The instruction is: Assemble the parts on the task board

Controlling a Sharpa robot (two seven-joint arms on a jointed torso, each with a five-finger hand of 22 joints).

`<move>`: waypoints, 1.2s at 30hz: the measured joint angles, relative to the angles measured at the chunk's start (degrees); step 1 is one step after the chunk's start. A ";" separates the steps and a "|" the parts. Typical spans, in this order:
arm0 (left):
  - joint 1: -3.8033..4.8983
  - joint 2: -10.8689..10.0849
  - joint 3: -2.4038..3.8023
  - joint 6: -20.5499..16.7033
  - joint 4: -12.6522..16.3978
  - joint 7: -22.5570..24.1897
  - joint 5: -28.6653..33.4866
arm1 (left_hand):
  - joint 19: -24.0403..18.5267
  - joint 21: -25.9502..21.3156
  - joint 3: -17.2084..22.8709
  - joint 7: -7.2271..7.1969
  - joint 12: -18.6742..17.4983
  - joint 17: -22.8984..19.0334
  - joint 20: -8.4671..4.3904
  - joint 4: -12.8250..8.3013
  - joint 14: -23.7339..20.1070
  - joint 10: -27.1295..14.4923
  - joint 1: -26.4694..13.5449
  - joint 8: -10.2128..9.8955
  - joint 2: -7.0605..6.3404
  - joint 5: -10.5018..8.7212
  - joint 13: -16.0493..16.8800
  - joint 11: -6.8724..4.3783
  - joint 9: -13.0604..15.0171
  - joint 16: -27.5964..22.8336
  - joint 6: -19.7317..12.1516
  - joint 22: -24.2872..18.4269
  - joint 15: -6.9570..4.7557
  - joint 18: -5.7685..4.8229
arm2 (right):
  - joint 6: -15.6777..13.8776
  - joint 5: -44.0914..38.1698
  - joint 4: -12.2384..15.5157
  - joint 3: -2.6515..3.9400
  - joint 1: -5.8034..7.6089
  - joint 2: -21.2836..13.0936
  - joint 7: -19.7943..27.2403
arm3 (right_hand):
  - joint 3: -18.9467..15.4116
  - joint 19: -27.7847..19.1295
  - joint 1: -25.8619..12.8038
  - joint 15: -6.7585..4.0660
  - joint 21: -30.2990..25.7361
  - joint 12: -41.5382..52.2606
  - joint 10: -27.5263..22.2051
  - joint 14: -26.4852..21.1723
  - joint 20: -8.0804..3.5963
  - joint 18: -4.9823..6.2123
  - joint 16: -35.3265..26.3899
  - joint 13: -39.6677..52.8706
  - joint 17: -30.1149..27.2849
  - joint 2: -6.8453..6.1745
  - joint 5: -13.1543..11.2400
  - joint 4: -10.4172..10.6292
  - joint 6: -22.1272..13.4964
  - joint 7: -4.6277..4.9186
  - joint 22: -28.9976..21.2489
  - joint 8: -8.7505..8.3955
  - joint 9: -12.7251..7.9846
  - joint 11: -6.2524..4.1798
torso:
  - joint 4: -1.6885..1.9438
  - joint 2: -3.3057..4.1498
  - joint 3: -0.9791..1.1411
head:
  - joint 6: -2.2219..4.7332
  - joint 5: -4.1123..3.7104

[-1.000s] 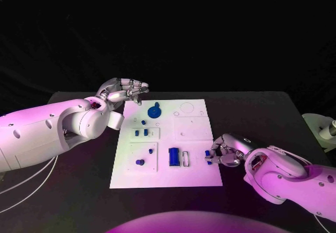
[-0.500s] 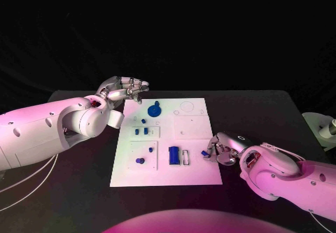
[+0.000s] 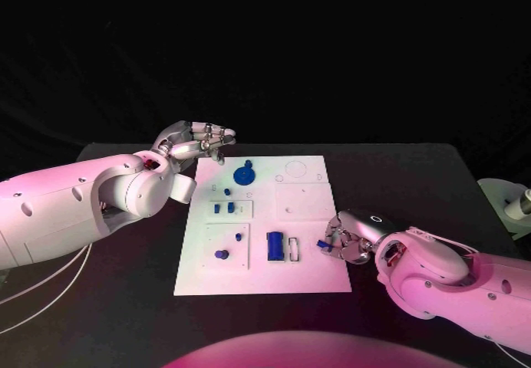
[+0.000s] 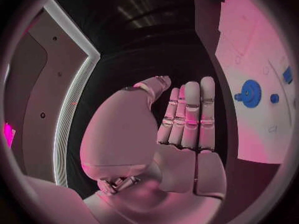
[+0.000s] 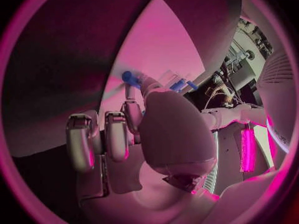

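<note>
right hand [image 3: 352,238] shifted inward, fingers pinching small blue part [image 3: 322,244], its axis unclear, left hand [image 3: 197,142] empty

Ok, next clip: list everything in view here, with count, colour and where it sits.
table: one, black, under everything.
task board: one, white, middle of the table.
gear: one, blue, round, far end of the board, near the left hand.
small parts: several, blue, scattered along the board's left half, some on raised white panels.
block: one, blue, oblong, near the board's middle, beside a white slot.
held part: one, blue, small, pinched by the right hand at the board's right edge.
left hand: one, silver, holding nothing, fingers together, raised off the board's far left corner.
right hand: one, silver, at the board's right edge, pinching the held part.
</note>
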 measured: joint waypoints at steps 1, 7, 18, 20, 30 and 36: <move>0.00 0.00 0.00 0.00 0.00 0.00 0.00 | 0.00 0.00 0.00 0.00 0.00 0.00 0.00 0.00 0.00 0.00 0.00 0.00 0.00 0.00 0.00 0.00 0.00 0.00 0.00 0.00 0.00 0.00 | -0.15 -0.17 0.20 -0.04 -0.03 -0.04 -0.21 | 0.39 0.00 0.00 -0.02 0.00 0.00 0.00 0.01 0.00 0.00 0.00 0.00 0.00 0.00 0.45 0.07 0.00 0.00 0.00 0.01 0.00 0.00 | 0.00 0.00 0.00 | 0.01 0.01; 0.00 0.02 0.00 0.00 0.00 -0.02 -0.01 | 0.00 0.00 0.00 -0.21 0.00 0.00 0.00 0.00 0.00 -0.43 0.00 0.00 0.00 0.00 0.00 0.00 0.04 0.00 -0.21 0.00 0.00 0.00 | -1.56 0.23 1.26 -0.55 0.08 -0.35 -0.90 | 4.19 0.00 0.21 -0.22 0.00 -0.01 0.07 0.21 -0.41 0.00 0.00 0.09 0.00 -0.21 1.58 0.37 -0.07 -0.03 0.00 0.14 0.01 -0.40 | 0.01 0.00 0.00 | 0.21 0.09; 0.00 0.25 0.00 0.06 -0.06 -0.04 -0.01 | 0.00 0.00 0.00 -0.21 0.00 0.01 0.00 0.00 0.00 -0.42 0.00 0.00 0.00 0.00 -0.01 0.00 0.05 0.00 -0.21 0.00 0.00 0.00 | -6.34 8.96 2.37 -0.57 1.37 1.15 -0.76 | 11.96 0.00 -6.02 -0.33 0.00 0.46 1.03 0.12 -0.41 0.00 0.22 0.09 -0.01 -1.43 0.73 1.44 -0.82 -0.24 -0.01 0.19 0.01 -0.97 | 0.06 0.00 0.01 | 0.43 -0.01; 0.00 0.28 0.00 0.07 -0.06 -0.04 -0.01 | 0.00 0.00 0.00 -0.21 0.00 0.01 0.00 0.00 0.00 -0.42 0.00 0.00 0.00 0.00 -0.01 0.00 0.05 0.00 -0.21 0.00 0.00 0.00 | -6.93 11.72 2.36 -0.57 1.43 1.72 -0.59 | 13.10 0.00 -6.24 -0.32 0.00 0.46 1.03 0.12 -0.40 0.00 0.22 0.09 -0.01 -1.64 0.69 0.31 -0.87 -0.20 -0.01 0.21 0.01 -0.97 | 0.03 0.03 0.02 | 0.43 0.02; 0.00 0.35 0.00 0.11 -0.04 -0.06 -0.01 | 0.00 0.00 0.00 -0.21 0.00 0.01 0.00 0.00 0.00 -0.42 0.00 0.00 0.00 0.00 0.04 0.00 0.04 0.23 -0.20 0.00 0.00 0.00 | -7.76 20.40 1.23 -0.59 1.46 4.24 0.06 | 15.95 0.00 -9.69 -0.31 0.00 0.46 1.03 0.11 -0.40 0.00 0.22 0.09 -0.01 -2.56 2.50 -2.21 -0.94 -0.12 0.03 0.69 0.01 -0.97 | -0.03 0.11 0.05 | 0.38 0.12; 0.00 0.37 0.00 0.14 -0.02 -0.07 -0.01 | 0.00 0.00 0.00 -0.21 0.00 0.01 0.00 0.00 0.00 -0.42 0.00 0.00 0.00 0.00 0.04 0.00 0.04 0.23 -0.20 0.00 0.00 0.00 | -7.47 22.98 0.40 -0.60 1.21 5.53 0.22 | 15.82 -0.01 -12.33 -0.31 0.00 1.12 1.21 0.11 -0.40 0.00 0.22 0.08 -0.01 -2.74 3.55 -2.09 -1.10 0.03 0.03 3.02 0.02 -0.79 | -0.03 0.13 0.09 | 0.25 0.21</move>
